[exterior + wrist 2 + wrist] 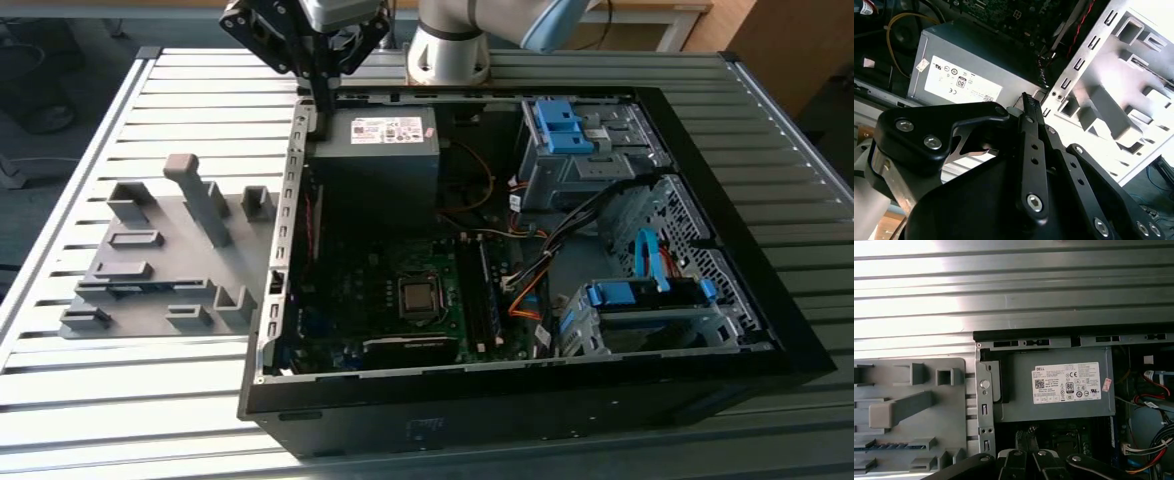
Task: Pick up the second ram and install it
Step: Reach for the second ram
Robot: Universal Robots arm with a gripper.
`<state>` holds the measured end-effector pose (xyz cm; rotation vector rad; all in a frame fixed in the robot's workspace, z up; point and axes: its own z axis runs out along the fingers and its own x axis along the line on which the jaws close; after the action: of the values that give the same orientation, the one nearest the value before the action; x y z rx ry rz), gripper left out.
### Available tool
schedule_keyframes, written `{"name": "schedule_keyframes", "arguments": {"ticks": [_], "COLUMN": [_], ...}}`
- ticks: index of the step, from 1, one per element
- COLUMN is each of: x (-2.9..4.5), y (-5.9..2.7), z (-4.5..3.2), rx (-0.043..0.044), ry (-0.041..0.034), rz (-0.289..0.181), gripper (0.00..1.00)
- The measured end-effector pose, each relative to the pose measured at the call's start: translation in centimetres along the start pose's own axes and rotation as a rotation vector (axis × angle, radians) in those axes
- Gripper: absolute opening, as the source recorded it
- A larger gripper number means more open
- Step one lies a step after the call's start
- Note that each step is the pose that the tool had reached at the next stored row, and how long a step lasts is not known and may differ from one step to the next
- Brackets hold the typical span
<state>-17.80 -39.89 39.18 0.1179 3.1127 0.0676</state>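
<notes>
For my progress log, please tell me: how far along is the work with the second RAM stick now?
Done: nothing that shows. A blue-green stick, apparently the second ram, lies in the grey tray.
In hand: nothing. The hand looks shut and empty, above the case corner by the power supply.
Left: the pick-up and the seating on the motherboard.

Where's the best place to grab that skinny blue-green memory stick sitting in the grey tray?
Pinch the second ram across its flat faces, mid-length on the upper edge, coming straight down from above. It seems to stand on edge between blocks of the grey tray, so only that top strip looks free.
</notes>
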Motion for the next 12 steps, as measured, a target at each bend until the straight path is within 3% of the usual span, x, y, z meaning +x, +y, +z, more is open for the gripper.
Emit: {"name": "schedule_keyframes", "arguments": {"ticks": [12], "x": [0.86], "y": [-0.07], "z": [0.02], "rx": [0.0000], "ry": [0.0002], "rz": [0.000], "gripper": [0.11]}}
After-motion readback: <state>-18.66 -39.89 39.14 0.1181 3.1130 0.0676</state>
